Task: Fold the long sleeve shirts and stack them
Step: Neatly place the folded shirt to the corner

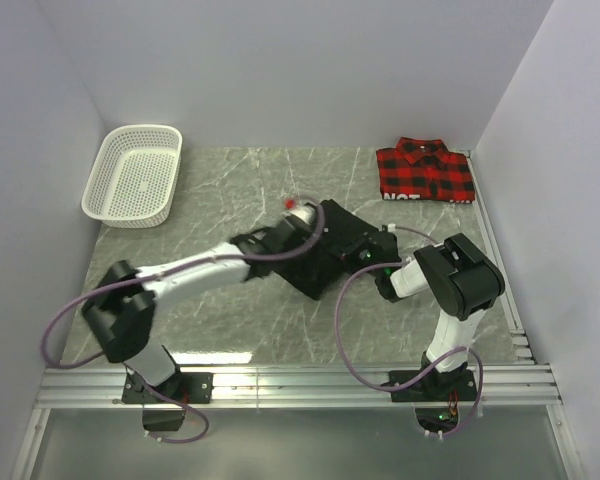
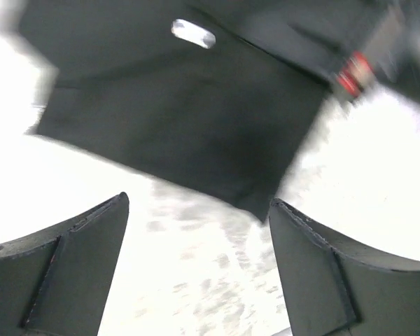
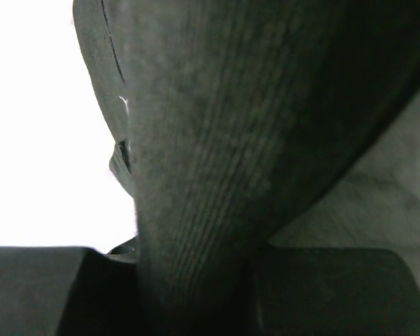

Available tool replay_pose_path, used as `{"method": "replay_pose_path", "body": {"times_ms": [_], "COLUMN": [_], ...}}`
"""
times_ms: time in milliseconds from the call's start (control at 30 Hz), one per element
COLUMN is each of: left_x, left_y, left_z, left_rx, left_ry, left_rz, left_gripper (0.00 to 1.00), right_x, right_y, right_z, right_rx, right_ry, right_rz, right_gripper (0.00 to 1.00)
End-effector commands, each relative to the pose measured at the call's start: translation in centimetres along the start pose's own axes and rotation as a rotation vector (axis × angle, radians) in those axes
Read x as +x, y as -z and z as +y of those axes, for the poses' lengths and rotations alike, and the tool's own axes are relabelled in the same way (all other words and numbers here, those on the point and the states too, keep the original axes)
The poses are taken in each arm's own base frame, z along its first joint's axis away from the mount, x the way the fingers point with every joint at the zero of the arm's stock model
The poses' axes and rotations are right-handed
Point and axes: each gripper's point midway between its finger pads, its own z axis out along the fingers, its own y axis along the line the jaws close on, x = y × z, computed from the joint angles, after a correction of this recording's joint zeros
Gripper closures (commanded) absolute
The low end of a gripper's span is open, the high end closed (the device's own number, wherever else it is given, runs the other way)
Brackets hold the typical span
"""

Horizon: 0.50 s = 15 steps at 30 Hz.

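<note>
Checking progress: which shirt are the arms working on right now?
The plain black shirt at mid-table, with a fold bunched between the right gripper's jaws. The red plaid shirt lies folded, untouched, at the far right corner.

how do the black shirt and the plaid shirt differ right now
Colour: the black shirt is plain, the plaid shirt is red-and-black checked.
Place: the black shirt lies skewed in the middle; the plaid shirt sits square at the far right corner.
Handling: the right tool pinches the black shirt's fabric, with the left tool open at its edge; nothing touches the plaid shirt.
Only the plaid shirt looks folded into a neat rectangle.
</note>
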Motion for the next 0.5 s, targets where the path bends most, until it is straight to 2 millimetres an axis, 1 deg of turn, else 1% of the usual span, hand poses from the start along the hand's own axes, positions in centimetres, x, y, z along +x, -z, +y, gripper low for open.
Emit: {"method": "replay_pose_path", "body": {"times_ms": [0,33,67,100,133,167,200,233,267,300,333,367,400,433,467], "left_x": [-3.5,-4.3,-5.6,-6.6,-7.3,-8.3,-9.6,-10.0,-10.7,-11.0,-11.1,-11.4,-11.0,-10.9,-11.0], "left_y": [4.0,4.8,5.4,7.0,8.1,9.1,10.8,11.6,12.5,13.7,14.3,14.8,15.0,15.3,15.5], "left_z": [4.8,6.3,9.5,10.9,12.4,15.2,16.1,17.3,19.4,21.0,22.1,22.7,23.3,23.8,24.5], "left_rx": [0.008,-0.006,-0.052,-0.063,-0.086,-0.135,-0.14,-0.164,-0.21,-0.278,-0.318,-0.345,-0.362,-0.376,-0.391], "left_ry": [0.196,0.223,0.28,0.302,0.302,0.346,0.356,0.351,0.38,0.388,0.399,0.403,0.411,0.419,0.431], "left_rz": [-0.047,-0.061,-0.087,-0.122,-0.141,-0.174,-0.229,-0.254,-0.296,-0.342,-0.367,-0.399,-0.415,-0.431,-0.453], "left_gripper": [0.12,0.12,0.11,0.11,0.1,0.09,0.09,0.09,0.09,0.09,0.08,0.07,0.07,0.07,0.07], "right_x": [-1.8,-2.3,-2.6,-2.9,-3.4,-3.6,-4.0,-4.7,-5.0,-5.9,-6.3,-6.5,-7.3,-8.2,-8.6], "right_y": [-0.4,-0.7,-0.7,-0.8,-1.1,-1.2,-1.4,-1.8,-2.0,-2.3,-2.5,-2.6,-2.8,-3.1,-3.2], "right_z": [1.4,2.3,2.2,2.3,3.4,3.2,3.4,4.9,4.3,5.5,5.8,5.2,5.3,6.7,6.1], "right_rx": [0.004,-0.007,0.017,0.026,0.017,0.042,0.052,0.039,0.086,0.08,0.088,0.126,0.148,0.138,0.175], "right_ry": [0.139,0.168,0.192,0.243,0.264,0.284,0.325,0.351,0.366,0.41,0.432,0.448,0.489,0.508,0.522], "right_rz": [-0.048,-0.059,-0.059,-0.061,-0.071,-0.071,-0.072,-0.087,-0.084,-0.103,-0.111,-0.104,-0.126,-0.147,-0.141], "right_gripper": [1.0,1.0,1.0,1.0,1.0,1.0,1.0,1.0,1.0,1.0,1.0,1.0,1.0,1.0,1.0]}}
